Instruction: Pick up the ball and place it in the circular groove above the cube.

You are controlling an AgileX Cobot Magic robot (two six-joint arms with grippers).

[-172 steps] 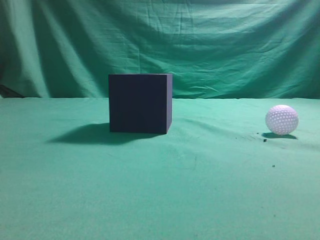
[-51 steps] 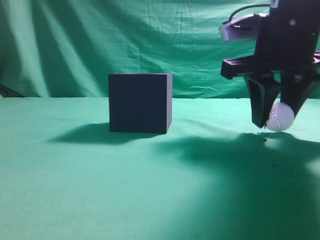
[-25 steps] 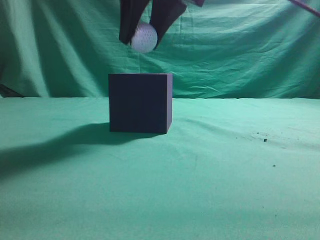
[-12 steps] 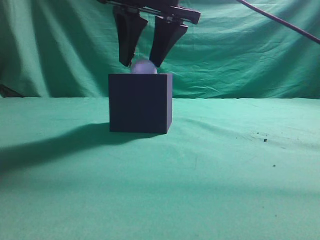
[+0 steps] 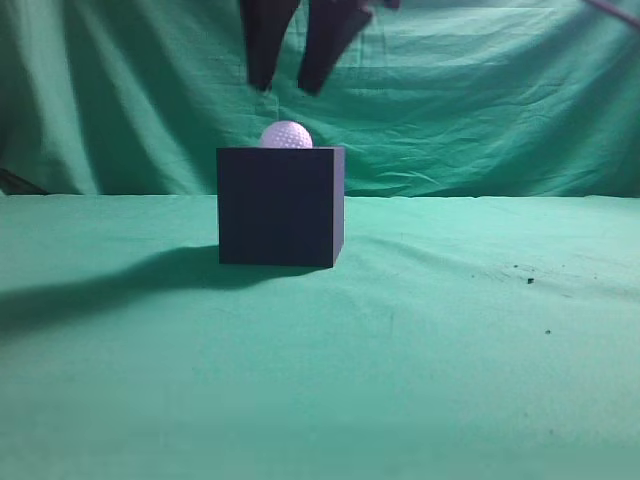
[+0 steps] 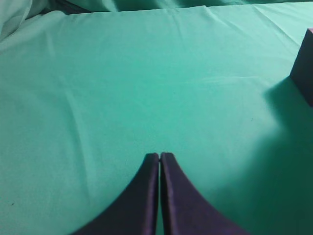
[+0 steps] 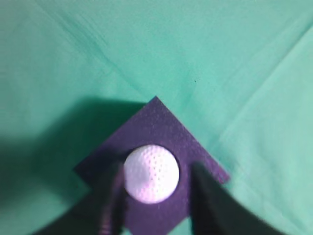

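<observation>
Ball (image 5: 286,135) now sits on top of the cube (image 5: 280,207), lower part sunk out of sight in the exterior view, so prob seated in the groove; right wrist view shows it (image 7: 150,173) roughly centred on the cube's top face (image 7: 161,126). Half a sec ago the right gripper (image 5: 297,88) was down w/ its tips either side of the ball; now it's lifted clear, spread, nothing held, hanging directly above. Ball hasn't rolled since release. Means placement looks done, only retreat left. Left gripper (image 6: 160,157) pressed together, empty, off to the side over the green surface (image 5: 420,330), cube edge (image 6: 304,66) just visible at frame right
</observation>
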